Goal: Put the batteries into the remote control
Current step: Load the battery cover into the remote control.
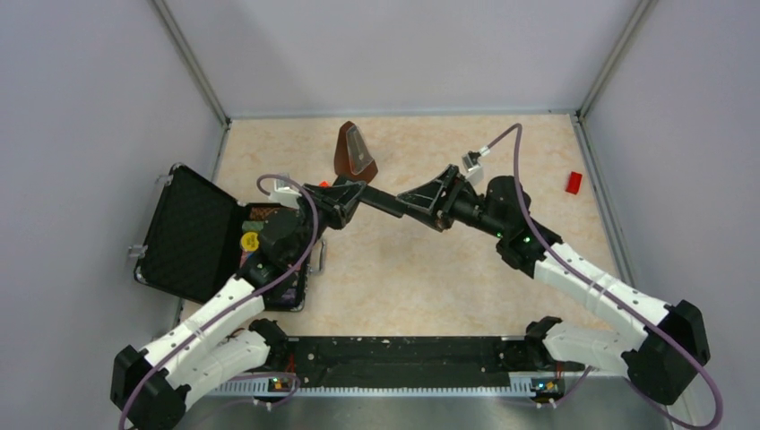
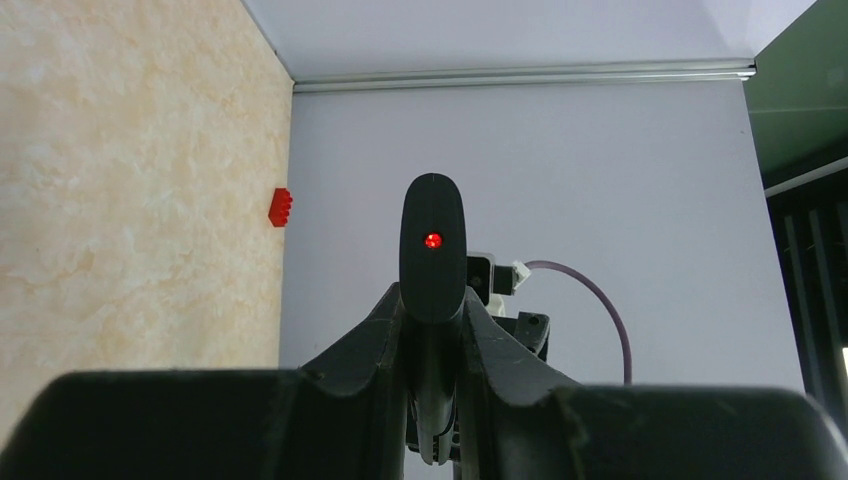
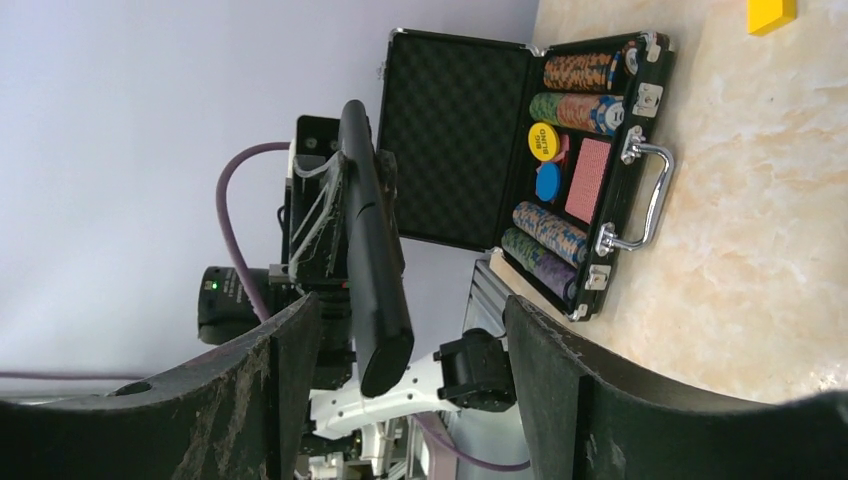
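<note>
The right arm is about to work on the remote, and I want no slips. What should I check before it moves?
1. Left claw clamps remote: ok, shut on one end.
2. Right claw open: ok, spread wide around the remote's other end.
3. Remote off the table: ok, held in the air.
4. Batteries in sight: not ok, none shows in any view.
5. Battery cover off: cannot tell.
</note>
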`<move>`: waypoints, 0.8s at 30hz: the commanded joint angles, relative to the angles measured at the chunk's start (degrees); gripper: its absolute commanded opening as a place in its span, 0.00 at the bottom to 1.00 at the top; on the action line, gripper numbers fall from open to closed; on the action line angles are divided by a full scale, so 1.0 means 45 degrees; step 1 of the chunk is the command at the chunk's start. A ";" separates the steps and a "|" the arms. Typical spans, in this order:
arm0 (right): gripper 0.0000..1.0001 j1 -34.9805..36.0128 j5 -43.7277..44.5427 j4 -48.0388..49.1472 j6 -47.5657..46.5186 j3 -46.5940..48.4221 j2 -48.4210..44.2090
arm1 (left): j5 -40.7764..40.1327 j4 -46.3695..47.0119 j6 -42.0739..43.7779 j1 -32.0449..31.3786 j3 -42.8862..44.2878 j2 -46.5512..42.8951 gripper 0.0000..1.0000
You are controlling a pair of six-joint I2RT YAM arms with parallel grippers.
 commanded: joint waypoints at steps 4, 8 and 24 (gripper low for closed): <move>0.67 -0.0017 -0.0624 0.1573 -0.0236 0.0803 0.0880 | 0.0428 0.1232 -0.0320 -0.0028 0.0368 0.0108 0.00; 0.67 0.0052 -0.0709 0.1819 -0.0355 0.0964 0.1339 | 0.0515 0.1309 -0.0366 -0.0017 0.0435 0.0241 0.00; 0.57 0.0433 -0.1020 0.2351 -0.0805 0.0370 0.1591 | 0.0455 0.1693 -0.0619 -0.0016 0.0625 0.0392 0.00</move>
